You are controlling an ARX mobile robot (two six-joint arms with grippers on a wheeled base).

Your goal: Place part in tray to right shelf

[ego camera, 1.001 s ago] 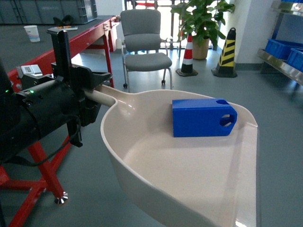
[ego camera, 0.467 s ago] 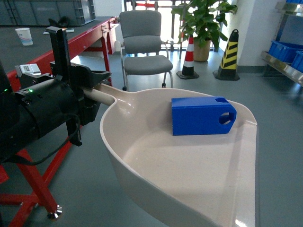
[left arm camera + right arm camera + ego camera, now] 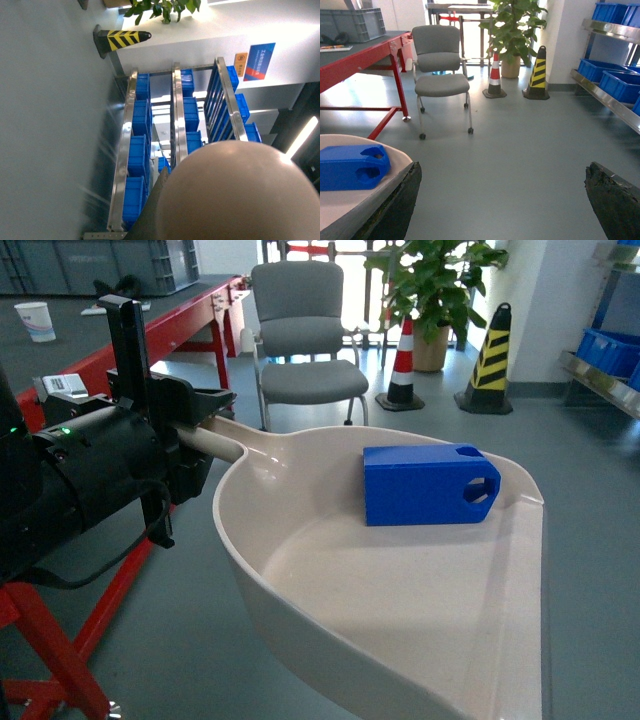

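Holding the handle of the tray [image 3: 400,610] at the left of the head view, the left gripper [image 3: 195,435] has its black fingers closed around the cream shaft where it leaves the scoop. The tray juts forward and to the right, off the floor, its flat front lip toward the near right. The part [image 3: 428,485] lies inside the tray against the far wall, on its long side, with the slotted, chamfered end pointing right toward the lip. It touches no gripper.

In the right wrist view the right gripper [image 3: 502,200] shows only two dark fingertips [image 3: 395,205] at the bottom corners, well apart, with bare grey floor between them and nothing held. The left fingertip sits just beside the rim of the tray, where the part appears again at the near left.

The right shelf [image 3: 612,97] stands at the far right, its steel rail carrying blue crates [image 3: 620,82]. The left wrist view shows the same rack turned sideways, partly hidden by the rounded underside of the tray.

Farther off stand a grey chair [image 3: 305,335], a red-and-white cone [image 3: 402,365], a black-and-yellow cone [image 3: 492,360] and a potted plant [image 3: 435,290]. A red-framed table [image 3: 150,335] runs along the left.
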